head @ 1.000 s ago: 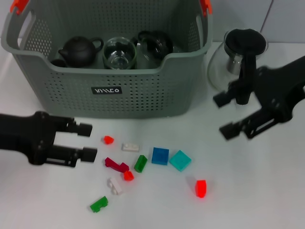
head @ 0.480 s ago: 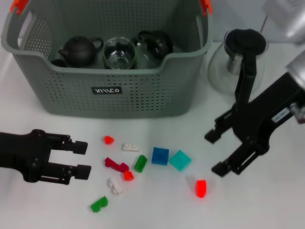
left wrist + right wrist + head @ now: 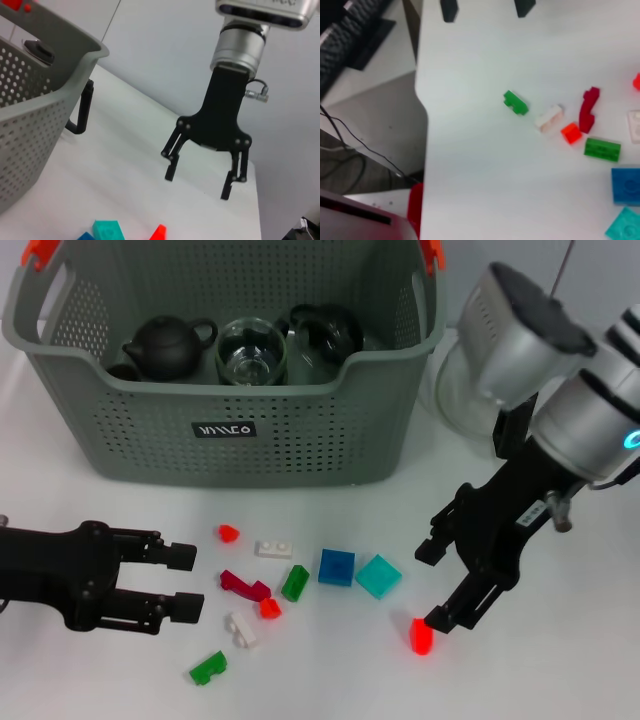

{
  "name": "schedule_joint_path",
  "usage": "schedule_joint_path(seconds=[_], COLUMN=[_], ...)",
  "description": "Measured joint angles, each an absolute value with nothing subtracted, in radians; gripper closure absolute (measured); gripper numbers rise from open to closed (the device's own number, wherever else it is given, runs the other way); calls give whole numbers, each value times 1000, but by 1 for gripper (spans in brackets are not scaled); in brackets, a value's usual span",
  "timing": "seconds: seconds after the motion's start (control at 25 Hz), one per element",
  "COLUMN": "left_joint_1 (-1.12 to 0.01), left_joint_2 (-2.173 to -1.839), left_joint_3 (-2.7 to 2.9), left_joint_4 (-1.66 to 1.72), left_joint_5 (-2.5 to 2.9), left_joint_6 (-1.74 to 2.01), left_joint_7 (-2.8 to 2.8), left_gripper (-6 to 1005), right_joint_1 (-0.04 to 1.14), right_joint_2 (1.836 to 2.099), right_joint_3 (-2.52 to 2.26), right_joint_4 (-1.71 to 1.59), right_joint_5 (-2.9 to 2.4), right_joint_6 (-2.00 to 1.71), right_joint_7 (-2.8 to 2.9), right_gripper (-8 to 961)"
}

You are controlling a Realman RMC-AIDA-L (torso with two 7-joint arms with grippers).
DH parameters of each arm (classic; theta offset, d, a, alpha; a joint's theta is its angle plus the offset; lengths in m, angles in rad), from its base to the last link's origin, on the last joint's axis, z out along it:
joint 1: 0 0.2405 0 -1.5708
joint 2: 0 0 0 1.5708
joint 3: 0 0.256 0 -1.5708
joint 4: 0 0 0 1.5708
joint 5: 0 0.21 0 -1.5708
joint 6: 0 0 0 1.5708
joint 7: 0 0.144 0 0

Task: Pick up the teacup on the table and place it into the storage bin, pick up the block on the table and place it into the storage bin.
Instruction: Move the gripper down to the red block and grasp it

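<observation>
The grey storage bin [image 3: 230, 420] stands at the back and holds a clear glass teacup [image 3: 252, 350] between two dark teapots. Several small blocks lie scattered on the white table in front of it. My right gripper [image 3: 433, 587] hangs open just above and behind a red block [image 3: 421, 636]; the left wrist view shows this gripper [image 3: 200, 177] open over the same red block [image 3: 159, 233]. At the left, my left gripper [image 3: 186, 583] is open well above the table, its fingers pointing at a dark red block [image 3: 244, 585].
Blue [image 3: 336, 567], teal [image 3: 378, 576], green [image 3: 208, 668] and white [image 3: 273, 549] blocks lie between the grippers. A glass pot [image 3: 458, 390] stands right of the bin, mostly behind my right arm. The table's edge [image 3: 420, 100] shows in the right wrist view.
My right arm swung down and leftward from beside the glass pot to just over the red block. The left gripper shifted slightly nearer, staying open.
</observation>
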State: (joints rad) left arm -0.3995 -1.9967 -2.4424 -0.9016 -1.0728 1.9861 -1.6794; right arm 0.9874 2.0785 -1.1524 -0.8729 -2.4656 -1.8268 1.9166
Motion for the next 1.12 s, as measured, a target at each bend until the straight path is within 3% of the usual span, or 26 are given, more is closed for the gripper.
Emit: schedule_joint_path(seconds=[0.24,1.12], left_joint_1=[-404,-451], left_joint_2=[-2003,-2004], left_joint_3=[-2445,-2479], left_joint_4=[-880,-856], left_joint_5=[-1081,-1077], left_joint_6=[1941,1902], left_joint_7=[-1629,-1567], left_gripper=[263,263], right_joint_1=[998,989], right_joint_2=[2096,2092], right_joint_3=[-1223,-1226], right_joint_4=[-870,-833], right_joint_5=[-2492,-2526], right_joint_6=[-1794,-1762], right_joint_7=[1952,1983], right_gripper=[76,85])
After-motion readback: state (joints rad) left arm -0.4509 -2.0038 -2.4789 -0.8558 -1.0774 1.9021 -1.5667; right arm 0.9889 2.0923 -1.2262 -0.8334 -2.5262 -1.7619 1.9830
